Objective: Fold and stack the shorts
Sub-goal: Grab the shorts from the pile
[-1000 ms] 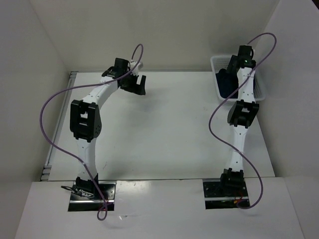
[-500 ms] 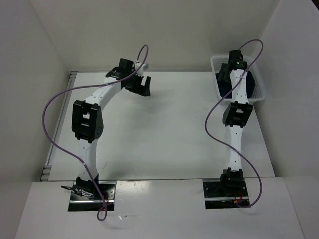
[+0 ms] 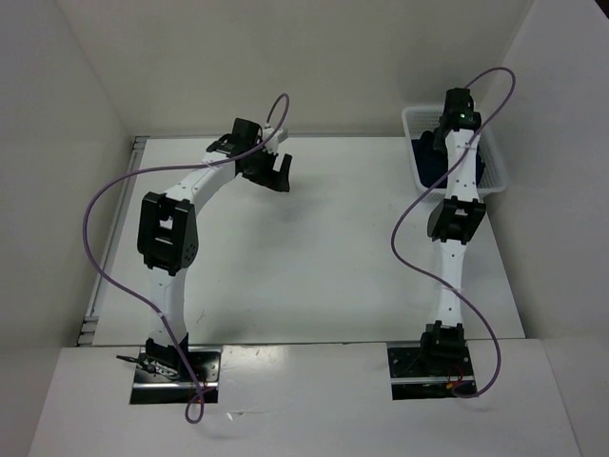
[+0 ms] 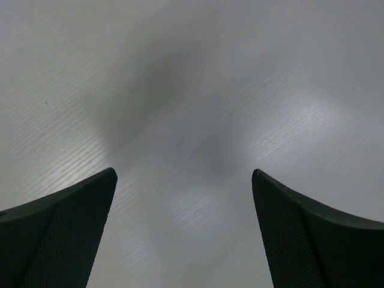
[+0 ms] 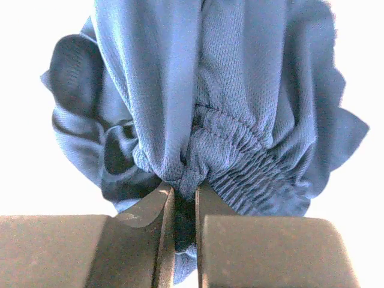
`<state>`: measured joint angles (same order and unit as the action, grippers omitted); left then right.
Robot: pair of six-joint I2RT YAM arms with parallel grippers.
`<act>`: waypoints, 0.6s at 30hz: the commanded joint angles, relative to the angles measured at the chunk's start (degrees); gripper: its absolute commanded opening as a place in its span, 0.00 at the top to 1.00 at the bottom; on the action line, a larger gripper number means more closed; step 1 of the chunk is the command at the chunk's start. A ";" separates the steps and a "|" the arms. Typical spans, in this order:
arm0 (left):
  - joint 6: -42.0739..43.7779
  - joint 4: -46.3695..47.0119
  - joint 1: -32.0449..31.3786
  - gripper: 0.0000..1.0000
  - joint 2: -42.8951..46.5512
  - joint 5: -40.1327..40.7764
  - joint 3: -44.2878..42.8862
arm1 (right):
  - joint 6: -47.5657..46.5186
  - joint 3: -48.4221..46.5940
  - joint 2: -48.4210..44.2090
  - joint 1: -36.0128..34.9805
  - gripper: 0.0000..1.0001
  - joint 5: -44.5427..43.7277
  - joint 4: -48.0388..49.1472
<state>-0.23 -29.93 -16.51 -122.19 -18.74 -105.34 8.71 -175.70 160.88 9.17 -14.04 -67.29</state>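
Navy blue shorts [image 5: 228, 102] lie bunched in the white mesh basket [image 3: 411, 122] at the table's far right corner; from above only dark cloth [image 3: 433, 164] shows past the arm. My right gripper [image 5: 185, 195] is shut on a fold of the shorts beside the gathered waistband [image 5: 249, 162], cloth pinched between the two fingers. In the top view the right gripper [image 3: 447, 122] points down into the basket. My left gripper [image 3: 273, 169] hangs open over bare table at the far left-centre, its two fingertips [image 4: 90, 198] wide apart with nothing between them.
The basket's right rim [image 3: 497, 171] sits close to the right wall. White walls enclose the table on three sides. A metal rail [image 3: 112, 243] runs along the left table edge. Purple cables loop from both arms.
My right gripper dropped into the basket and closed on the shorts' cloth. The left arm drifted slightly right, still open.
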 commanded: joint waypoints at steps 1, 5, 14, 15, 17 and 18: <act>0.23 1.90 -0.45 0.00 5.47 0.54 0.57 | 1.23 -4.13 -8.90 0.32 1.00 -3.27 1.28; 0.23 2.60 -0.98 0.00 9.68 1.95 1.19 | -2.02 -4.13 -18.11 -2.21 1.00 -6.51 2.06; 0.23 4.27 -0.45 0.00 27.85 4.50 10.58 | -8.87 -4.13 -40.79 -23.09 1.00 -9.24 11.99; 0.23 4.79 -0.45 0.00 29.80 4.50 11.99 | -9.41 -4.13 -42.04 -26.01 1.00 -9.86 13.57; 0.23 5.41 0.07 0.00 33.40 6.08 16.82 | -11.42 -2.38 -45.19 -32.60 1.00 -11.43 18.05; 0.23 5.93 0.95 0.00 36.99 6.09 18.40 | -13.00 1.46 -46.17 -39.07 1.00 -14.40 21.55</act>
<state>-0.21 -25.93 -16.84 -90.85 -14.17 -90.65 0.12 -175.92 121.03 -21.32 -23.44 -58.26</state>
